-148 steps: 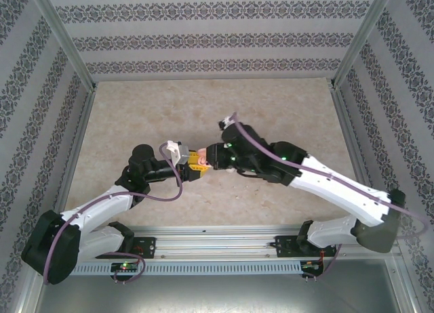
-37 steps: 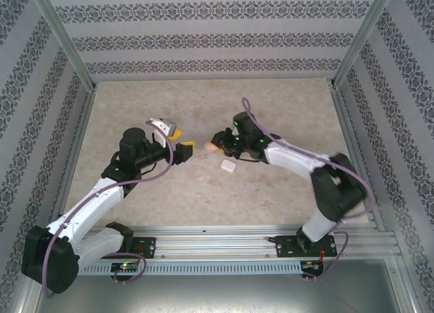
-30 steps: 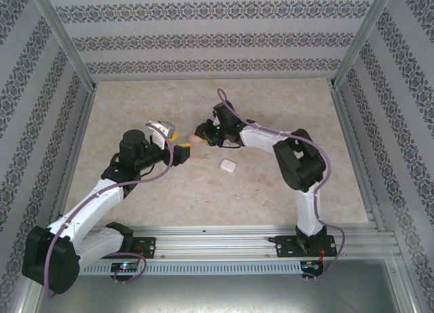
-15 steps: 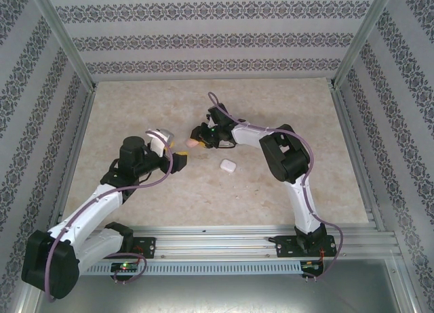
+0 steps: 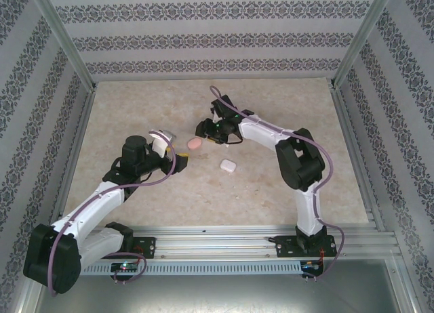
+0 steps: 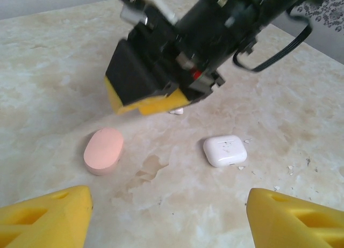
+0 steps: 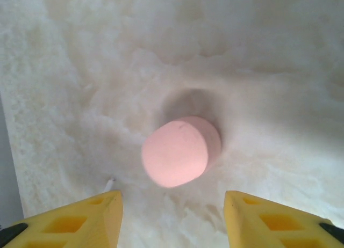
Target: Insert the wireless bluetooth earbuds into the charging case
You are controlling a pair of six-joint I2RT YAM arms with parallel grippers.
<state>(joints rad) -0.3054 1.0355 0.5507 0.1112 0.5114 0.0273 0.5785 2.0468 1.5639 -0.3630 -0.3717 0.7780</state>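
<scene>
Both arms are reaching toward the middle of the table. The right arm [image 5: 298, 164] is folding tightly and reaching toward 10 o'clock, while the left arm [image 5: 102, 198] is stretching toward 1 o'clock.

The right gripper [image 5: 205, 129] is standing with its fingers spread and is touching nothing. Half a second ago it was carrying the pink case [image 5: 194, 143]. That case is now lying flat and shut on the table, just at 7 o'clock of the gripper.

The left gripper [image 6: 172, 221] is hovering at 9 o'clock of the pink case, its jaws wide apart and bare.

The white case [image 5: 228, 166] is sitting shut at 4 o'clock of the pink one, apart from it and in the same spot as earlier.

In the left wrist view, a white nub [image 6: 176, 111], possibly an earbud, is lying beneath the right gripper.
</scene>
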